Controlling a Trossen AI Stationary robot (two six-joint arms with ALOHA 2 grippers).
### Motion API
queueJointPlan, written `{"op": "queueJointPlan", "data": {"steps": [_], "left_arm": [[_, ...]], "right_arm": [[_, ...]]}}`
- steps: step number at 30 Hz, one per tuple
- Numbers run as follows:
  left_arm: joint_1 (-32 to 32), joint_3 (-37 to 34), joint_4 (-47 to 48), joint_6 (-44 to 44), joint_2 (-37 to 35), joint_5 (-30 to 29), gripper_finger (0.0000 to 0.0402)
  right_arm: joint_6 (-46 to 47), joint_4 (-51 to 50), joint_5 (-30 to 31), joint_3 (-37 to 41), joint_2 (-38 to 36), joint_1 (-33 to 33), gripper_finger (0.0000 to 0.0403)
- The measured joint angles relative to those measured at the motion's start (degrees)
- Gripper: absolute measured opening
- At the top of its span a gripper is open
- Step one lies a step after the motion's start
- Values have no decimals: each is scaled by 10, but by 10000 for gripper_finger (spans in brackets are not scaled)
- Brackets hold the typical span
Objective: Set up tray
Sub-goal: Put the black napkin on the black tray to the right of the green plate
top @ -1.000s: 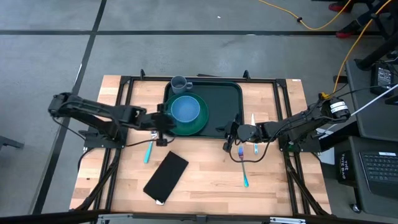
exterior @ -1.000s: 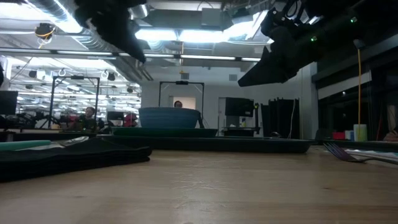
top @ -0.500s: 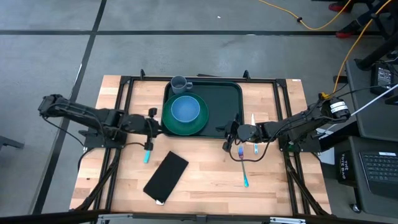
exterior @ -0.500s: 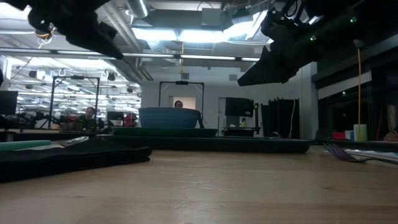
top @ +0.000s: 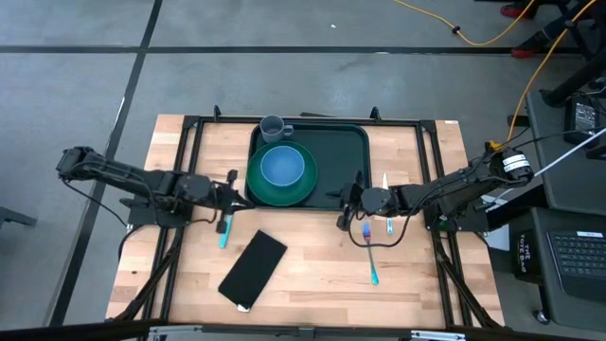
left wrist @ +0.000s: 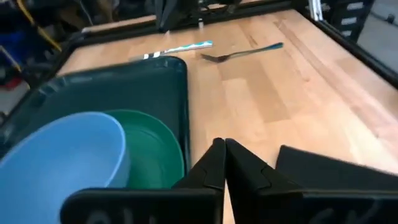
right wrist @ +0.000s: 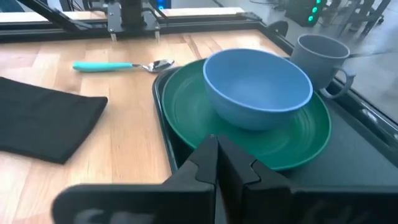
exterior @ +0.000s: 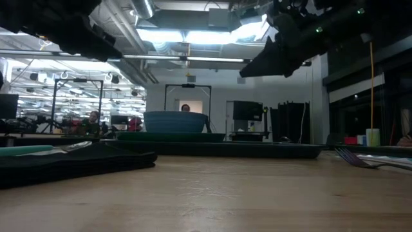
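The dark green tray (top: 341, 152) lies at the table's far middle. On it rest a round green plate (top: 301, 189) with a blue bowl (top: 282, 166) in it, and a grey mug (top: 274, 126) at the far rim. My left gripper (top: 232, 194) hovers shut just left of the tray, above the wood; in the left wrist view the tray (left wrist: 155, 81) and the bowl (left wrist: 56, 155) are close by. My right gripper (top: 352, 201) hovers shut over the tray's near right corner; in the right wrist view it faces the plate (right wrist: 186, 106) and the bowl (right wrist: 258, 87).
A teal-handled spoon (top: 225, 230) lies left of the tray. A black napkin (top: 253, 269) lies near the table's near edge. A teal-handled fork (top: 369, 251) and a knife (top: 387, 213) lie right of the tray. Bare wood shows at the near right.
My left gripper has drawn back from the plate's left edge toward the table's left edge and now hangs over the wood beside the tray. In the low view my right gripper has risen a little. The plate, the bowl and the mug have stayed put.
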State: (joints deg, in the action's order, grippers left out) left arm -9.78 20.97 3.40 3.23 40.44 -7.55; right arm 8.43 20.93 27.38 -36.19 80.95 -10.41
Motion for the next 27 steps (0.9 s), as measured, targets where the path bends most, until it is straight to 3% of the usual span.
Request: {"op": "queueJointPlan", "data": {"steps": [8,13,18,27], "left_arm": [[-47,1,-1,-104,16,-7,1],[-105,30,28,-182,40,-79,3],[-168,84,99,-292,99,-113,1],[-276,220,292,-578,250,-89,3]], "right_arm": [[3,-11,0,-1,0,0,18],[3,-17,-4,-1,0,0,7],[3,-20,-11,-1,0,-3,11],[3,-23,-25,-1,0,-3,27]]}}
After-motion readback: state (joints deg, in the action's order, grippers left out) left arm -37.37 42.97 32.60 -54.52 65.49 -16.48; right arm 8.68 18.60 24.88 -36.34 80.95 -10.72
